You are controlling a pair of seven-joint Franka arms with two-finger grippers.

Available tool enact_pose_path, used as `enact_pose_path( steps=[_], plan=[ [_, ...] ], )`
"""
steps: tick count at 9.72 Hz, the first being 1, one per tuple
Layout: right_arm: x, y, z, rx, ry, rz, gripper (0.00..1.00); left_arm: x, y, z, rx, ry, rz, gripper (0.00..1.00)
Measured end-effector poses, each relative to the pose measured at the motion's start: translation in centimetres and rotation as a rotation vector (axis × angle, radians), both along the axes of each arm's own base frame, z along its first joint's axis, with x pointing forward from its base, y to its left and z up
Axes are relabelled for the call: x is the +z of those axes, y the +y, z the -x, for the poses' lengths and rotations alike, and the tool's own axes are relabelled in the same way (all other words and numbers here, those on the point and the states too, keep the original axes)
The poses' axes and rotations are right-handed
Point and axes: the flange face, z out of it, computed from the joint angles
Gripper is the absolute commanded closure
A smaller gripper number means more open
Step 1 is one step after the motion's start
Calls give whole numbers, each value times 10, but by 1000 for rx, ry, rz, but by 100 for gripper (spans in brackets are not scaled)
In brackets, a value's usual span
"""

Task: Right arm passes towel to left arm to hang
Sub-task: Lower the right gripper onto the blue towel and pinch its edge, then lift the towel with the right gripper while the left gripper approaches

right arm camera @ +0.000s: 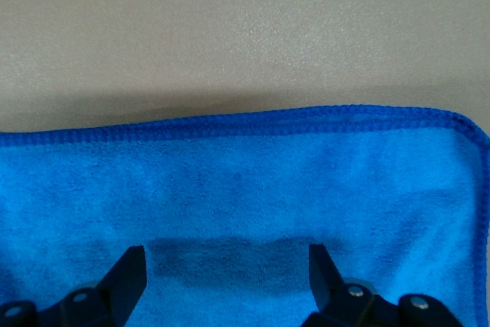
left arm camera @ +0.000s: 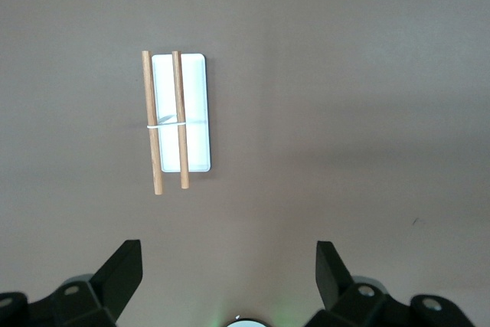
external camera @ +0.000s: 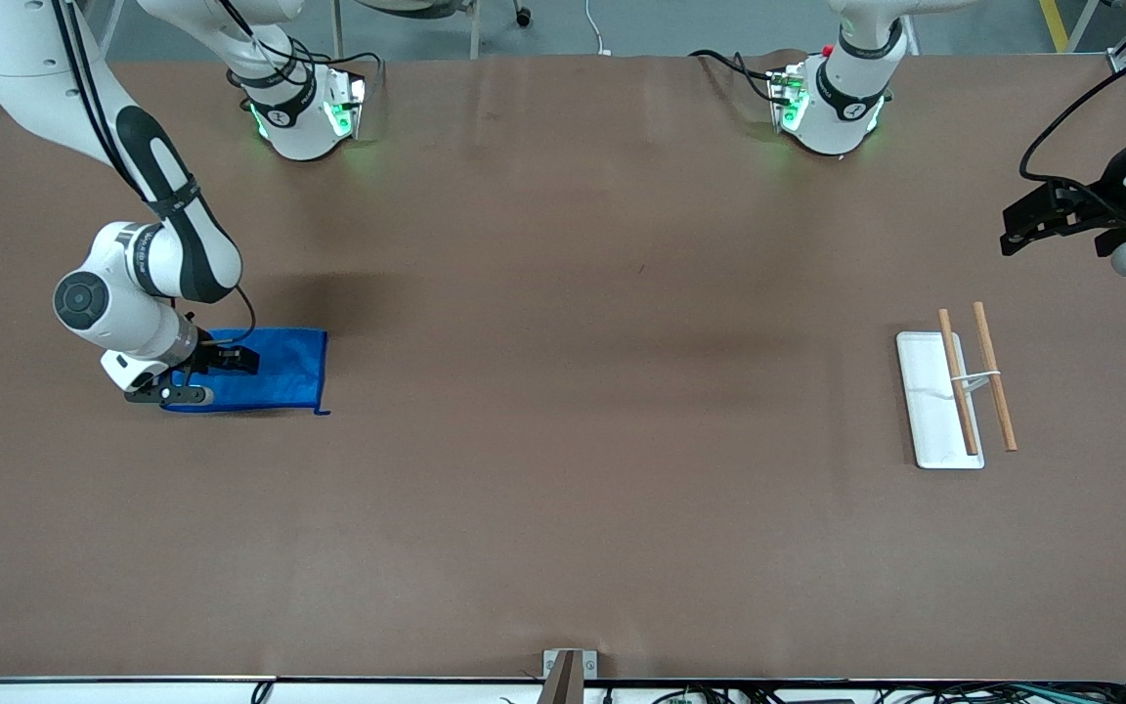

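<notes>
We judge the task to be at its very start: the towel [external camera: 275, 370] lies flat on the counter [external camera: 563, 489] at the right arm's end, and nothing has been lifted, passed or hung yet. The right hand [external camera: 216, 376] is low over the towel, close enough to throw a dark shadow on the cloth between its fingers [right arm camera: 126, 281]. In the right wrist view those fingers stand apart with blue cloth spread flat between them, so we read this hand as open and holding nothing. What is left, as we see it, is the whole chain: pinch the towel, raise it, carry it toward the middle, hand it over, and hang it.

The left hand [left arm camera: 230, 273] hangs in the air over the left arm's end of the counter, fingers spread wide and empty, and this arm seems to be waiting. Below it sits a small rack [external camera: 959, 391]: a white tray-like base [left arm camera: 195, 112] with two wooden rods [left arm camera: 182, 120] held above it on a thin wire. We see nothing lying in the base and nothing draped on the rods
</notes>
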Motion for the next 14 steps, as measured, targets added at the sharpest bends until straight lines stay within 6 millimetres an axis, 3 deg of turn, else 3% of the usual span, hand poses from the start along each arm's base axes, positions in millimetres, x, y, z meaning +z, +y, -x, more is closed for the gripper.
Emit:
enact_pose_path(
  steps=[5,9,12,13,14],
  plan=[
    [-6,0,1,2,3,0,37,-23,-5,-18,-10,3,14,0],
    [-3,0,-1,3,-8,2,84,-26,-5,-20,-8,5,17,0],
    [4,1,-7,9,21,-4,94,-31,-3,-21,-6,16,16,0],
    [18,5,-17,15,69,-14,95,-34,-3,-20,-6,22,15,0],
    [45,8,-31,20,118,-24,97,-36,-3,-20,-6,27,15,0]
  ],
)
